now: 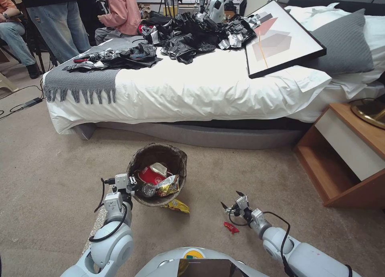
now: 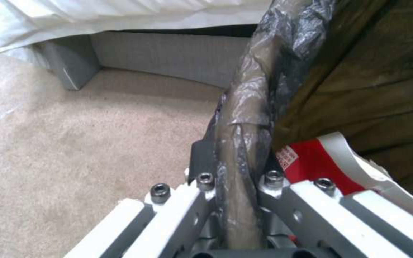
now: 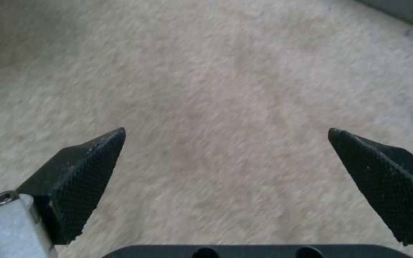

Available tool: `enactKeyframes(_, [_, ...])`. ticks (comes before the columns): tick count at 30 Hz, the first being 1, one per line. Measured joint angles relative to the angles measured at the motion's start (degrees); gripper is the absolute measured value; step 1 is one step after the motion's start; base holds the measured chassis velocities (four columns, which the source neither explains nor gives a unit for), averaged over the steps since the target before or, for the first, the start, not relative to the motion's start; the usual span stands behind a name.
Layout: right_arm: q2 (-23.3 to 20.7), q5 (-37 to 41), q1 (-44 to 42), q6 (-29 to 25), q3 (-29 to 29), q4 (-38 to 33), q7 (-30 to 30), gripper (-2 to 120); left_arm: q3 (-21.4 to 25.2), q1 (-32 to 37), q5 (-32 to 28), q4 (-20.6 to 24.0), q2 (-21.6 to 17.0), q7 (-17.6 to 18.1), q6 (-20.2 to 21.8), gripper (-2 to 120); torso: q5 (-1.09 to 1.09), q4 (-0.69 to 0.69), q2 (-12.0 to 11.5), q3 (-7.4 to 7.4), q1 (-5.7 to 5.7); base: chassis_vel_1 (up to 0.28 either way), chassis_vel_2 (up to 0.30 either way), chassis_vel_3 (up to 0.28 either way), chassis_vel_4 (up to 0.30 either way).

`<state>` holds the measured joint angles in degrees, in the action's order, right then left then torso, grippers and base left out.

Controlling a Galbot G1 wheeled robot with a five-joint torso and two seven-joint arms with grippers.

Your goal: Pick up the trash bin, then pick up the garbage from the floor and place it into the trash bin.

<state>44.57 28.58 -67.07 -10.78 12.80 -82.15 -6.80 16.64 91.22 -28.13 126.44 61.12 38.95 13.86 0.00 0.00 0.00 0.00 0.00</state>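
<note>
The right pincer (image 1: 234, 201) hangs open over the carpet (image 1: 56, 176), a red wrapper (image 1: 231, 227) just beside it. The left pincer (image 1: 129, 184) clamps the bin's (image 1: 160, 150) rim; a yellow wrapper (image 1: 176, 205) lies under the bin.

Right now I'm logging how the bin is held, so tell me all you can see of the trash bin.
The trash bin is a small round bucket lined with a dark, crinkled plastic bag folded over its rim. The left gripper has its jaws shut on that rim at the side toward the robot's left. Its mouth shows to the head camera. Inside lie a red-and-white cup and a shiny snack wrapper. Beside its base a yellow wrapper lies on the carpet.
</note>
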Motion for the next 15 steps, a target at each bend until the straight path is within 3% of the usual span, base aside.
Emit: enactKeyframes(15, [3.14,-3.37,-1.28,-2.07,2.0,5.06,1.96,100,-0.14,-0.62,-0.25,-0.32,-0.56,-0.03,0.0,0,-0.01,0.0,0.0,0.0,0.0,0.0,0.0,0.0,0.0])
